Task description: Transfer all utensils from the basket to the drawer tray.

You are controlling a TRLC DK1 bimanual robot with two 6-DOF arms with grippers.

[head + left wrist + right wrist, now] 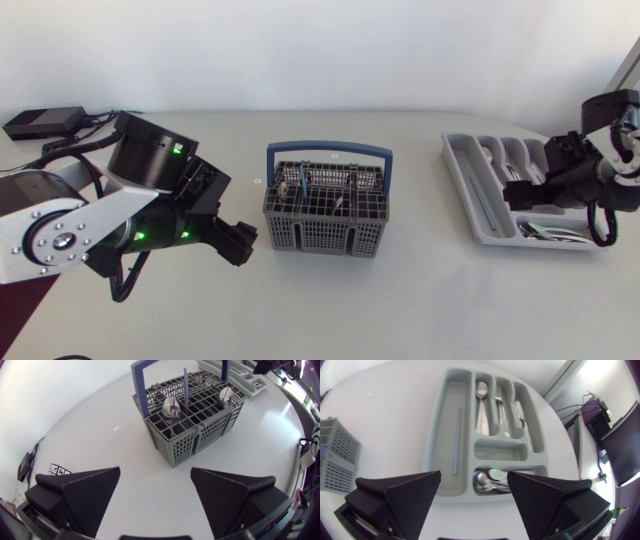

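Closest in the left wrist view, the left gripper (155, 472) hangs over the bare white table (150, 467), its two black wedge fingers spread wide with nothing between them. Just ahead of it stands the grey cutlery basket (200, 435), upright, with its blue handle (141, 387) arching over the top. Two spoons (171, 407) stand bowl-up in separate cells of the basket, one nearer the gripper and one toward the far corner, and a thin blue stick (185, 385) rises upright between them. From overhead, the left gripper (240, 243) sits beside the basket (325, 228), near it but not touching.

Over on the right, the right gripper (474, 475) is also released and empty, its fingers standing apart above the near end of the grey drawer tray (436, 435). Directly under the gap lies the crosswise compartment, holding a few spoons (487, 482). Beyond that, a slim blue-grey stick (457, 440) lies along the long side compartment, and further silver cutlery (481, 400) rests in the narrow lengthwise slots; I cannot tell each piece apart. Seen from above, the tray (462, 165) lies well apart from the basket, with the right gripper (520, 193) over it.

At the table's far left corner sits a flat black box (42, 122).
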